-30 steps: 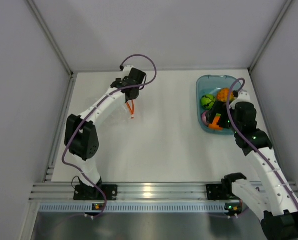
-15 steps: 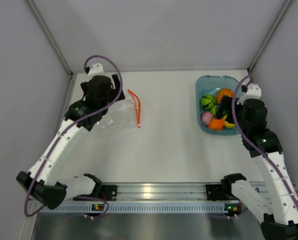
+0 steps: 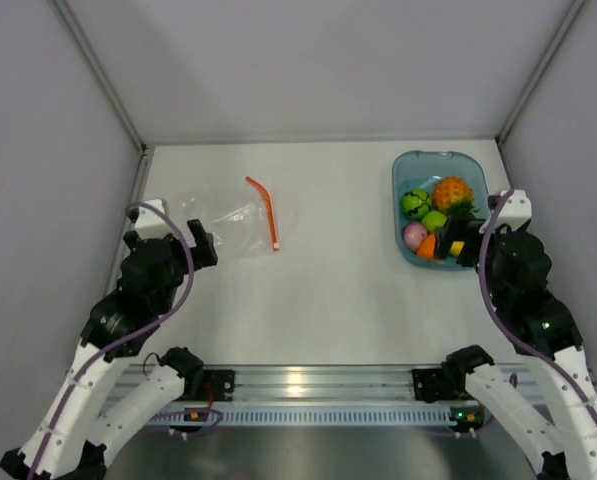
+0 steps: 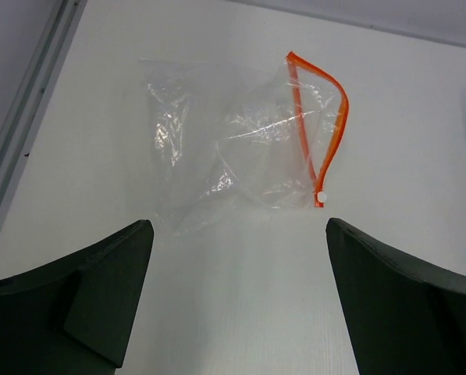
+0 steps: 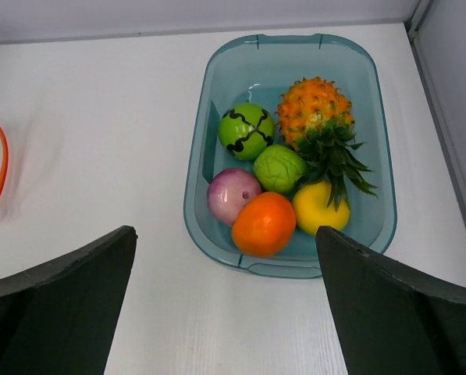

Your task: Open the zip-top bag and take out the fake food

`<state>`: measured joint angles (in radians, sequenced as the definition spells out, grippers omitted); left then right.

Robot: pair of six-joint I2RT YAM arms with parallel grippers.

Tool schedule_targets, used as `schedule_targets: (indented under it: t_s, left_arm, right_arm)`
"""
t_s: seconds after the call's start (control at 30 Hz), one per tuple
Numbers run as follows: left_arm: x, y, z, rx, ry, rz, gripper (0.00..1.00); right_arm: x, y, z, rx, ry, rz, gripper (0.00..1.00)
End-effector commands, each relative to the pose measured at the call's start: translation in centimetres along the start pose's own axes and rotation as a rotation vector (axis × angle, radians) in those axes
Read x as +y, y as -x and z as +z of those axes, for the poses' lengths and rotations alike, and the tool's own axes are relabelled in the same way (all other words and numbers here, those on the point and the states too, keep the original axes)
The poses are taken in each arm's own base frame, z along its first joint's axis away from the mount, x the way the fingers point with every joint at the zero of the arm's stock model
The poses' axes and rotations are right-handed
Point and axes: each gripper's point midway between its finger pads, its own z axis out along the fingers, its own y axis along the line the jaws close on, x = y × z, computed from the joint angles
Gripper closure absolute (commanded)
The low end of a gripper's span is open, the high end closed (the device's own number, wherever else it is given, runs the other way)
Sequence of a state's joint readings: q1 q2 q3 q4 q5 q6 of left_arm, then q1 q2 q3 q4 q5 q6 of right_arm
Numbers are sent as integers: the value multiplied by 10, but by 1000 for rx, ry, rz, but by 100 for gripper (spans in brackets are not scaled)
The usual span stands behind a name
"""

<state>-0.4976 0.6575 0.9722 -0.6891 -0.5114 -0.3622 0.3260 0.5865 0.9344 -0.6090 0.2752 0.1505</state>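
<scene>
The zip-top bag [image 3: 226, 215] lies flat and crumpled at the table's left, its orange-red zip strip [image 3: 268, 215] bowed apart; nothing shows inside the bag [image 4: 240, 148]. My left gripper [image 3: 168, 243] hovers just on the near side of it, open and empty [image 4: 239, 230]. The fake food sits in a blue tub [image 5: 295, 43]: the pineapple [image 5: 314, 109], a dark green ball [image 5: 246, 130], a light green piece [image 5: 279, 168], a pink ball [image 5: 233, 195], an orange piece [image 5: 264, 224] and a yellow piece [image 5: 320, 207]. My right gripper [image 3: 465, 243] stands open at the tub's near edge [image 5: 225, 234], holding nothing.
The blue tub [image 3: 433, 157] stands in the far right corner close to the right wall. Grey walls close off three sides. A metal rail [image 3: 298, 385] runs along the near edge, and another strip [image 4: 30, 101] borders the table's left side.
The left gripper opened, let go of the bag and drew back toward the near left; the bag now lies on the table. The right gripper rose a little and shifted slightly right.
</scene>
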Motion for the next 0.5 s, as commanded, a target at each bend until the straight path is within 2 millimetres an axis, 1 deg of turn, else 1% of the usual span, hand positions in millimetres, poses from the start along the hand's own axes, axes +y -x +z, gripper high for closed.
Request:
schedule_targets:
  t_s: [0.0,0.03,0.07,0.13,0.17,0.2,0.3,0.37,0.43,0.47]
  left_arm:
    - [-1,10,-24,-78,-100,5,2]
    - [0,8,-28,-81,-114,-1,2]
    - [3,11,-37,-113,-134,-14,2]
    - [6,10,-44,-134,-147,-23,2]
    - [10,9,-49,-150,-151,-31,2]
    - [11,7,-50,-157,-152,-32,2]
    - [20,-5,-46,-155,-116,-50,2]
    - [21,-11,-41,-148,-100,-69,2]
    - [22,-9,-41,-149,-92,-68,2]
    - [25,-7,-40,-158,-69,-75,2]
  right_arm:
    - [-2,2,-15,-49,12,-22,1]
    - [-1,1,-18,-55,20,-23,1]
    - [-1,4,-25,-85,33,-19,1]
    - [-2,2,-32,-107,43,-22,0]
    - [-6,5,-39,-133,34,-17,0]
    - [-10,5,-43,-144,23,-17,1]
    - [-15,3,-49,-163,12,-10,1]
    - [-14,0,-48,-154,14,-9,0]
    - [-12,-3,-45,-139,17,-6,0]
    - [-11,-5,-42,-124,20,-7,0]
